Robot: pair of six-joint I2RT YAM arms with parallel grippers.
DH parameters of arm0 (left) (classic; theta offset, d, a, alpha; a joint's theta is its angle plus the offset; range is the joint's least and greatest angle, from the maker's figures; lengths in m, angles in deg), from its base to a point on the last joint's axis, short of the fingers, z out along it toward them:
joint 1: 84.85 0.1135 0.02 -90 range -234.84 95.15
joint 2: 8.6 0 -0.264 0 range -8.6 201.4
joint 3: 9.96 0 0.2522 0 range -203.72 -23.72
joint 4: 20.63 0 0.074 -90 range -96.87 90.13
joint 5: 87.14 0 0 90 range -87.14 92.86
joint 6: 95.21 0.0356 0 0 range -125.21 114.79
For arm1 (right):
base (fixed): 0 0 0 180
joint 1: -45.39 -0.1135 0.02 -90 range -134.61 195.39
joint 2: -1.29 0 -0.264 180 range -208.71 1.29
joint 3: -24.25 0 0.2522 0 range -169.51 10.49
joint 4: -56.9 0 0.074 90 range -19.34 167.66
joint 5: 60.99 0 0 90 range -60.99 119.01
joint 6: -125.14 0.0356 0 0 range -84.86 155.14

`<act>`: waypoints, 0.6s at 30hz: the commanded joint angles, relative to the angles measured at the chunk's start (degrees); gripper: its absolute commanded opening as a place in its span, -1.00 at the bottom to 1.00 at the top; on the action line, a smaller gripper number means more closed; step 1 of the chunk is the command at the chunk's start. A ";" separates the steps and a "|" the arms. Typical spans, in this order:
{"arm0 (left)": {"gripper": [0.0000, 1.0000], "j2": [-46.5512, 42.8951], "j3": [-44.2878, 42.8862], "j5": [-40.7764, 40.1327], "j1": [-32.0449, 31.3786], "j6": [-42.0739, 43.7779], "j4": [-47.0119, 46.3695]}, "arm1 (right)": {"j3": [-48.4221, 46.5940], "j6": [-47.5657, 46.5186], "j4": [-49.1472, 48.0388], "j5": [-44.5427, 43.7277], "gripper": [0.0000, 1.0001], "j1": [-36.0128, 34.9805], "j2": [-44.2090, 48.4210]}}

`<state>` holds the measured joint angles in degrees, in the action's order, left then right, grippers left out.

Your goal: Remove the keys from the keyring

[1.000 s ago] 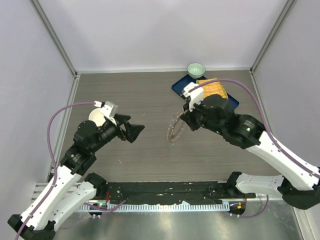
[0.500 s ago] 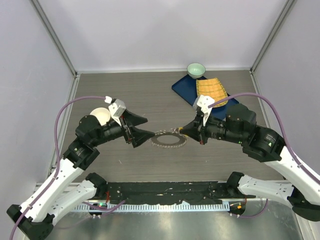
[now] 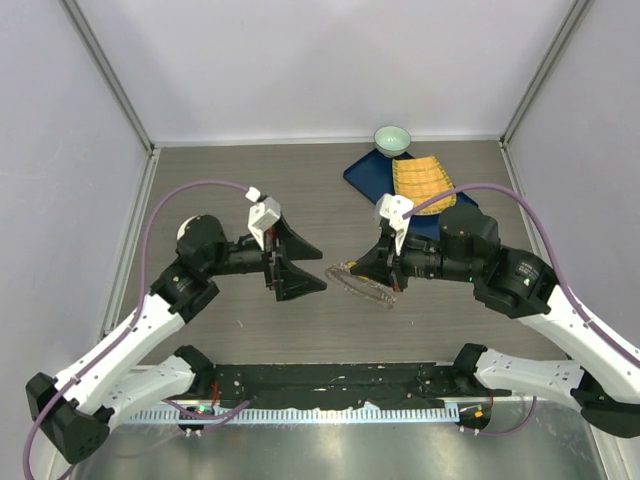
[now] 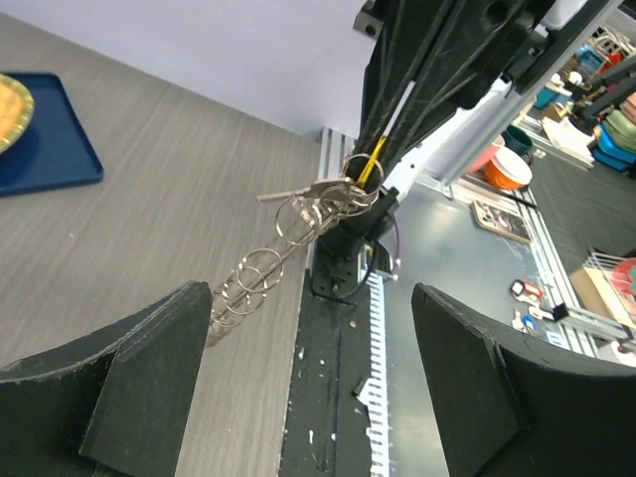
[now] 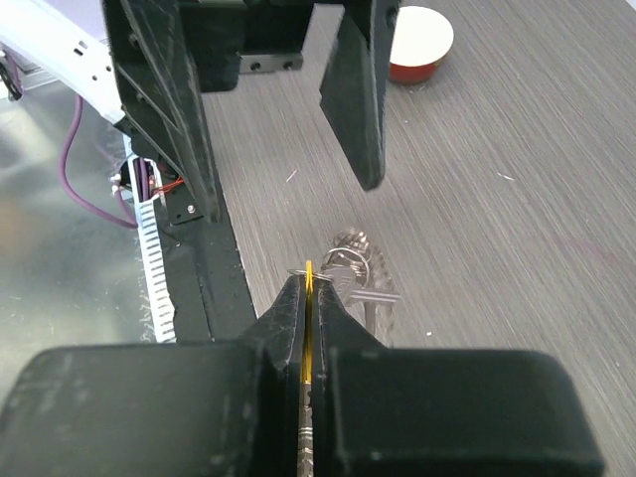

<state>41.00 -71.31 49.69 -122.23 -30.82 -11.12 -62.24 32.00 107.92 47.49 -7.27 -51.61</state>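
Note:
My right gripper [image 3: 385, 280] is shut on a yellow-edged piece of the keyring [image 3: 358, 284], which hangs tilted and edge-on over the table's middle. In the right wrist view the jaws [image 5: 309, 283] pinch that yellow strip, with the keys [image 5: 356, 273] bunched just past the tips. The left wrist view shows the keys [image 4: 320, 192] clustered at the right gripper's tip, and small rings [image 4: 248, 278] trailing down toward the table. My left gripper [image 3: 320, 268] stands open just left of the ring, its fingers [image 4: 119, 397] wide apart and holding nothing.
A green bowl [image 3: 392, 138] stands at the back, beside a blue tray [image 3: 365, 172] carrying a yellow mat [image 3: 422, 180]. A white bowl with a red outside [image 5: 419, 40] sits behind the left arm. The black base rail [image 3: 330, 380] runs along the near edge.
The left gripper has moved right, close to the ring. The right gripper has turned, so the ring that lay flat half a second ago now hangs tilted.

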 commanded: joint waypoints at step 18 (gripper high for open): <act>0.52 -5.57 0.13 6.17 -2.34 2.32 -6.82 | 4.79 8.15 -19.15 7.89 -0.99 -0.16 2.10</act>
<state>37.38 -71.29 53.78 -124.26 -29.05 -14.12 -58.15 38.34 96.18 53.68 -7.27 -50.98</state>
